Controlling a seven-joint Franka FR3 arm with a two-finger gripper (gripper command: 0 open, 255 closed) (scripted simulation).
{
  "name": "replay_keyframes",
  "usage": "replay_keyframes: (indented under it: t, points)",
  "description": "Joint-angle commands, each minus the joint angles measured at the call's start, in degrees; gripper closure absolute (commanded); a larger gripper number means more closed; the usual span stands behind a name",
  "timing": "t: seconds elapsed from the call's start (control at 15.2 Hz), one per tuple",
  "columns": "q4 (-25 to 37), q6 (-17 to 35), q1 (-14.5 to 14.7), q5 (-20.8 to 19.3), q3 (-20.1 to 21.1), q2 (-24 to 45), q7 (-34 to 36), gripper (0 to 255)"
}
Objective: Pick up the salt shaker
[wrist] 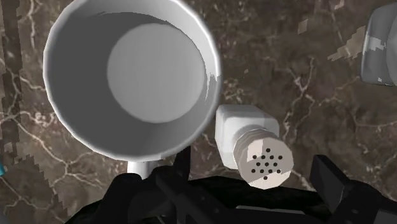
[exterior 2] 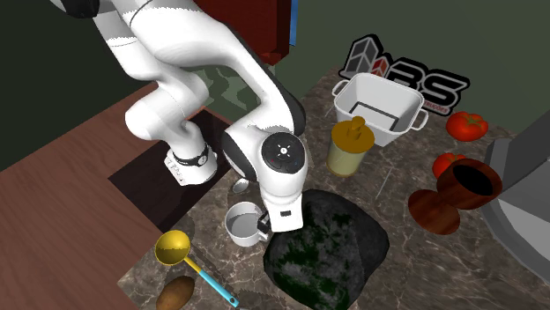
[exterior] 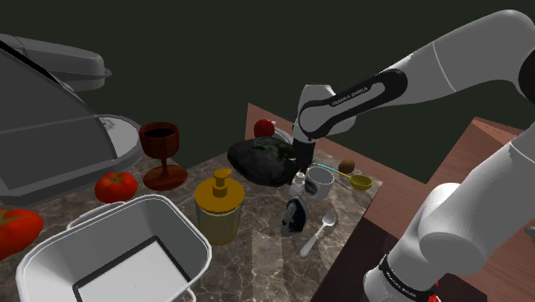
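Salt shaker (wrist: 253,145) upright just beside the white mug (wrist: 130,73), straight below gripper (wrist: 253,167), fingers apart astride it (no contact yet).

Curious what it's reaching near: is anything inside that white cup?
Nothing: from above, the white cup shows a bare bottom. The claw hides only part of its handle.

The countertop (wrist: 305,83) is glossy veined marble; the salt shaker (wrist: 251,143) looks matt white.

Dim, evenly lit renders with soft shadows; the white arm (exterior: 480,51) looks brightest.
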Motion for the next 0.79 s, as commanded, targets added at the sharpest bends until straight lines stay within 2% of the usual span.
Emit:
replay_keyframes:
  t: [0.0,0.07,0.73]
  points:
    - [-0.2,0.7,0.0,0.1,0.0,0.5,-0.2,0]
    - [-0.2,0.7,0.1,0.2,0.0,0.6,-0.1,255]
    - [0.1,-0.2,0.0,0.0,0.0,-0.1,0.0,255]
